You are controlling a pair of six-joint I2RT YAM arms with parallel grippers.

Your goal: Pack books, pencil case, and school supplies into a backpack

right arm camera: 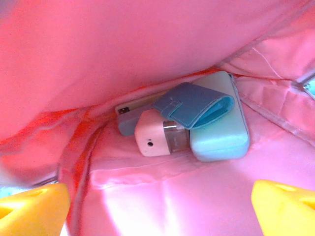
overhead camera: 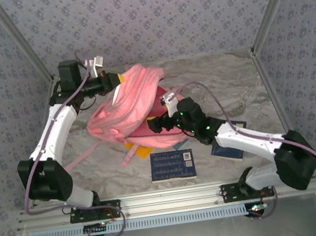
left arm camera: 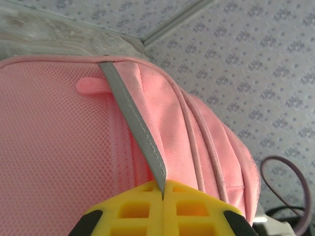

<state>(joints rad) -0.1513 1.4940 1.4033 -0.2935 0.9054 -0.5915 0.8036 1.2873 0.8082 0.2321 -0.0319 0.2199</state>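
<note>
No legible text, pale print on the dark navy book on the table, too small to read, lettering not made out.

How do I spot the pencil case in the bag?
Look inside the big pink backpack, at its far end. The pencil case is the pale mint oblong on the right, larger than the pink box beside it, under a blue flap.

Grey patterned walls — pale marbled tabletop, aluminium rail.
</note>
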